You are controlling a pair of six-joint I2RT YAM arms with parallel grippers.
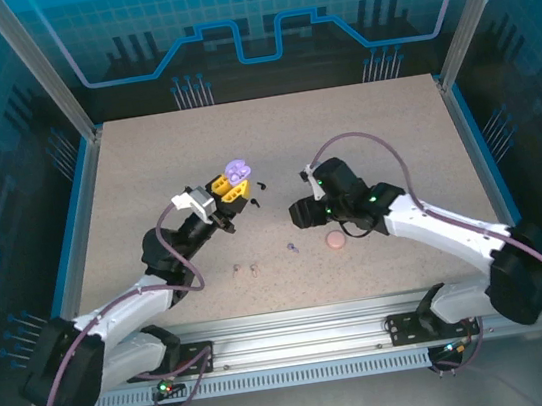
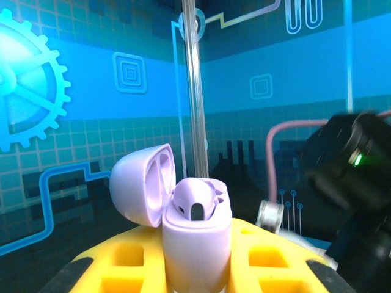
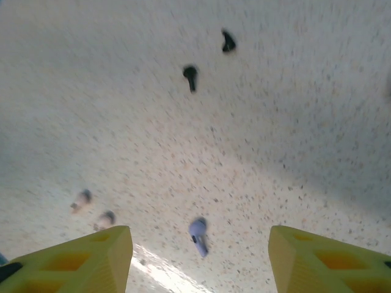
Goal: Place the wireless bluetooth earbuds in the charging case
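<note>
Lying nearest the arm bases on the speckled bench (image 1: 145, 170), 2 pale pink earbuds (image 1: 245, 267) sit side by side. A loose lavender earbud (image 1: 292, 247) lies to their right, apart from them. Right of that rests a pale pink round case (image 1: 336, 239); what it contains I cannot tell. The right claw (image 3: 200, 259) hovers over this stretch with its yellow fingers (image 3: 79, 262) spread wide and nothing between them; in its wrist view the loose lavender earbud lies on the bench below the gap. Farther out, 2 black earbuds (image 3: 190, 76) lie near each other between the 2 arms. Farthest, the left claw (image 1: 232, 190) is clamped on the lower half of a lavender charging case (image 2: 195, 238), held upright with its lid (image 2: 143, 183) swung open. 1 seated lavender earbud (image 2: 195, 198) rests in a well; whether the other well is filled I cannot tell
</note>
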